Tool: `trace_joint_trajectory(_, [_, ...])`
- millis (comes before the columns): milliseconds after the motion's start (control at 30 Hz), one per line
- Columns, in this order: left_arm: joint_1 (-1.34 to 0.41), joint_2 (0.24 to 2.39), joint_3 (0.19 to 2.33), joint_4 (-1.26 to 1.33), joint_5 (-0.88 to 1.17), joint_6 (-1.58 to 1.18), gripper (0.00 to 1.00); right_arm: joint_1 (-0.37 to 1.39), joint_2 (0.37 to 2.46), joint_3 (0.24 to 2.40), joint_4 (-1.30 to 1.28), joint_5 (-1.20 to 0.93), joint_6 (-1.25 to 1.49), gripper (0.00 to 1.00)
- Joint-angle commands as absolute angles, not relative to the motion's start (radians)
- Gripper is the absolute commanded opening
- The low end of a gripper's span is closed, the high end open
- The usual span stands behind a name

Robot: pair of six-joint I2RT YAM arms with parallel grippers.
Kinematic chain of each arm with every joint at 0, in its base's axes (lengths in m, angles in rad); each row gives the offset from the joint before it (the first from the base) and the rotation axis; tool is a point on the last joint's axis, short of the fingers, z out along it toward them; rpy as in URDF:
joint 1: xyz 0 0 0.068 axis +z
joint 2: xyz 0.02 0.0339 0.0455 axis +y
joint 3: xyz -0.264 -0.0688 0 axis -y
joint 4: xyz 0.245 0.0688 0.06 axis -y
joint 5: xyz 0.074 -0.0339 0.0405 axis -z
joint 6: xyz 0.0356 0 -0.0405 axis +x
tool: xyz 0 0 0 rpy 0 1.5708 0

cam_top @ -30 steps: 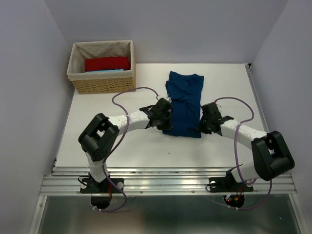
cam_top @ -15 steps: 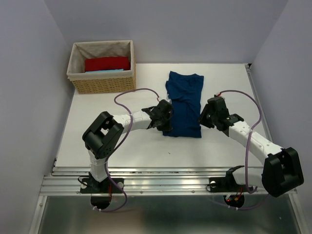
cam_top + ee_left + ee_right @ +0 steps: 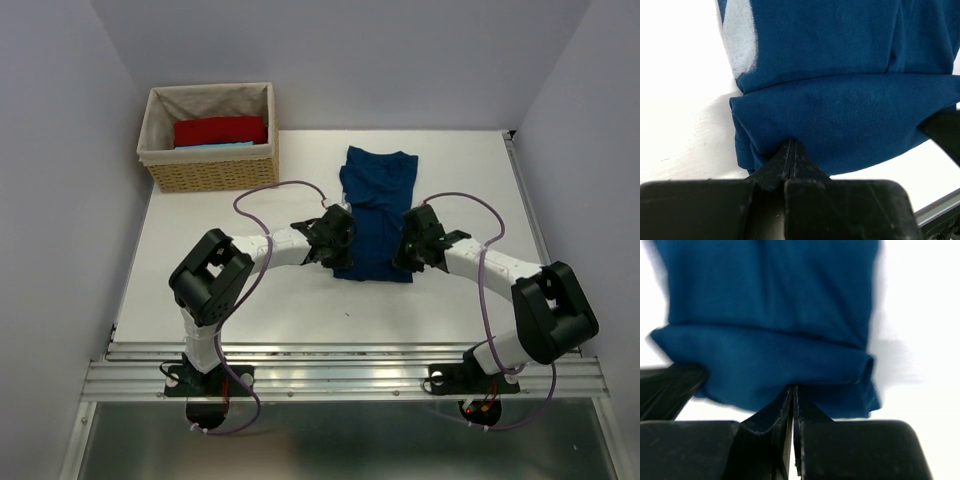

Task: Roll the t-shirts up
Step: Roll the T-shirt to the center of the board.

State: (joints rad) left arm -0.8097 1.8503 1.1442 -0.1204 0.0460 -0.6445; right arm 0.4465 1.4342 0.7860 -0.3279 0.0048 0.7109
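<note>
The navy t-shirt (image 3: pixel 378 205) lies lengthwise on the counter (image 3: pixel 200 290) between my arms, its near hem turned up into a thick fold. My left hand (image 3: pixel 791 146) is pressed together, pinching that fold at its left end. My right hand (image 3: pixel 792 390) is closed at the right end; that view is blurred, but it seems to nip the cloth too. At the far left corner the wicker basket (image 3: pixel 210 175) holds the red cloth (image 3: pixel 220 130) over the light-blue cloth (image 3: pixel 215 146).

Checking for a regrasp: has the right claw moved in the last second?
Yes. The right claw now sits farther left, farther from the table's right edge, on the navy t-shirt's near right corner.
</note>
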Motion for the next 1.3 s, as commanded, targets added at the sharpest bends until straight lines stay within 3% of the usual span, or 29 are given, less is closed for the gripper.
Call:
trace_joint_trajectory(0, [-0.810,1.812,1.131,-0.146,-0.026,-0.629,0.00,0.448,1.500,0.848,-0.305,0.196,0.678,0.07])
trace_joint_trajectory(200, [-0.810,1.755,1.114,-0.153,-0.063,-0.598,0.00,0.448,1.531,0.865,-0.327,0.244,0.650,0.07])
trace_joint_trajectory(467, [-0.816,1.680,1.164,-0.163,-0.025,-0.571,0.00,0.448,1.359,0.891,-0.357,0.134,0.655,0.07])
trace_joint_trajectory(733, [-0.821,1.772,1.220,-0.147,-0.005,-0.589,0.00,0.448,1.393,0.879,-0.310,0.074,0.686,0.08])
trace_joint_trajectory(1033, [-0.819,1.901,1.227,-0.121,-0.078,-0.600,0.00,0.448,1.578,0.853,-0.282,0.262,0.650,0.08])
trace_joint_trajectory(1267, [-0.819,1.870,1.215,-0.133,-0.089,-0.588,0.00,0.448,1.473,0.888,-0.337,0.258,0.626,0.09])
